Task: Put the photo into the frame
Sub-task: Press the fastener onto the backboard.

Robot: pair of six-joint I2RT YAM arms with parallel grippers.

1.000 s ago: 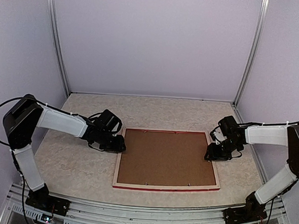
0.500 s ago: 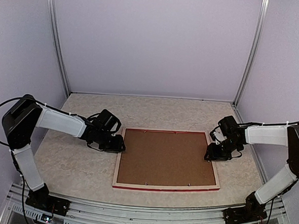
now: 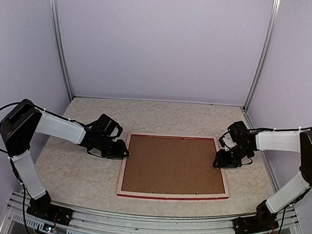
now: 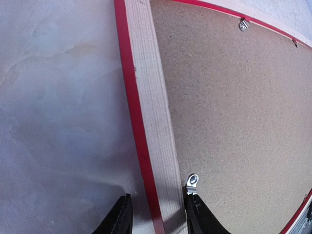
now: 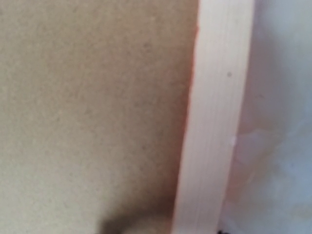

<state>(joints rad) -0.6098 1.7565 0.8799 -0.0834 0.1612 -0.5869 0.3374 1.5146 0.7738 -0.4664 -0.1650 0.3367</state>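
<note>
One frame (image 3: 122,173) back-up on the table (image 3: 78,170), one backing board (image 3: 171,164) inside, my two arms: left gripper (image 4: 155,217) part-open astride its left rail, unclamped, right gripper (image 3: 218,162) at the right rail, and its opening I can't tell.

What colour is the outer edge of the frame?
Red, clearest on the frame in the left wrist view.

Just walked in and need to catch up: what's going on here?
The frame lies face down on the table, a brown backing board set in it. The left gripper straddles its left rail, jaws open, a gap on the outer side. The right gripper sits at the right rail; its grip is unclear. No photo is in view.
</note>
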